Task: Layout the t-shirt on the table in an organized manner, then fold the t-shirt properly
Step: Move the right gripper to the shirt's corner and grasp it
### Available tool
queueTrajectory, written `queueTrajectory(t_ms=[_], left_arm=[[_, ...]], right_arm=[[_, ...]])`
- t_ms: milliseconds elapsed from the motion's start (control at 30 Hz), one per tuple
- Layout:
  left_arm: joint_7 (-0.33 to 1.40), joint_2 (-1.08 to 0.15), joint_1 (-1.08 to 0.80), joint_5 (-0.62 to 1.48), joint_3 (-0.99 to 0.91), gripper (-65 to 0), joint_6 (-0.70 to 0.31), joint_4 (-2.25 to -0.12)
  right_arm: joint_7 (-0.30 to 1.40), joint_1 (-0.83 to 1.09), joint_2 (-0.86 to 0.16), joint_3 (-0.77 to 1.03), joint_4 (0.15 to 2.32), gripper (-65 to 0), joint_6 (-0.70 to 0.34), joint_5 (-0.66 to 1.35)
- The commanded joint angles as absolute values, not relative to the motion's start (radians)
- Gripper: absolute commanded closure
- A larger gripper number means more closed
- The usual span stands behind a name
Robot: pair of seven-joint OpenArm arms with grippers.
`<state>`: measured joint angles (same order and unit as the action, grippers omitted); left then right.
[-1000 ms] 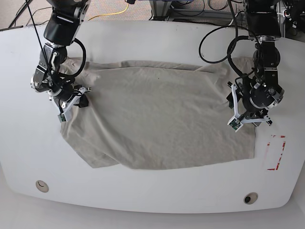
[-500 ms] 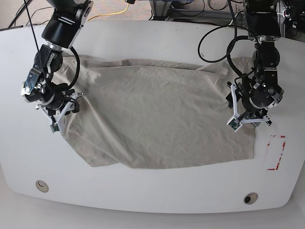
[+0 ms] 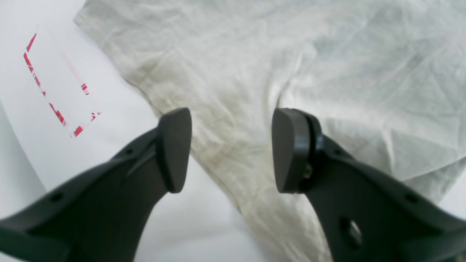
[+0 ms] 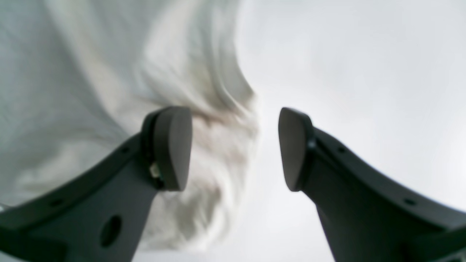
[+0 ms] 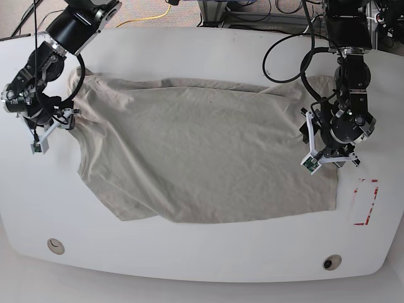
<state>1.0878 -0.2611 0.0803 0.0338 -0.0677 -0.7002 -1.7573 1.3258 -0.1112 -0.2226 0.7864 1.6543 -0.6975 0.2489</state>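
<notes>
Left end effector (image 3: 231,149), left wrist view: two dark fingers spread apart with nothing between them, hanging above the edge of the plain light khaki-grey cotton t-shirt (image 3: 291,65). Wrinkled cloth fills most of this view; its edge runs diagonally under the gap. Smooth white bench (image 3: 120,109) shows at left, bearing a red-outlined rectangle mark (image 3: 54,94) near the shirt's corner.

Right wrist view: right end effector (image 4: 235,149) also spread, holding nothing. Blurred shirt cloth lies under and beside one finger; bare bench under the other. The shirt's edge falls between the two pads.

Base view: t-shirt lies spread across the middle of the bench (image 5: 202,265), creased, lower left part slanted inward. Right end effector (image 5: 39,136) sits just off the shirt's left edge. Left end effector (image 5: 328,154) is over the shirt's right edge, near the red mark. Two small round holes (image 5: 55,246) sit near the bench's front rim.
</notes>
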Motion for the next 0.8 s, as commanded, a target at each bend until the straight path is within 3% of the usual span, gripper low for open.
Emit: queueTrajectory(t_ms=[0,300,567,767], left_arm=[[1.078,-0.271,0.099,0.036,-0.071,-31.8,-0.698,-1.774],[1.078,-0.271,0.099,0.036,-0.071,-31.8,-0.698,-1.77],[1.078,-0.271,0.101,0.036,-0.065,-31.8,-0.698,-1.77],[1.078,-0.271,0.099,0.036,-0.035,-31.8,-0.698,-1.768]], right_arm=[[1.34,-0.102,-0.248,0.835,1.673,-35.5,-0.698,0.259],[1.396,-0.008,-0.249,0.929,1.672,-36.0,-0.698,0.268],[1.396,0.088,-0.226,0.937,1.669,-36.5,-0.698,0.424],[1.396,0.104,-0.205,0.937,1.669,-50.1,-0.698,0.529]])
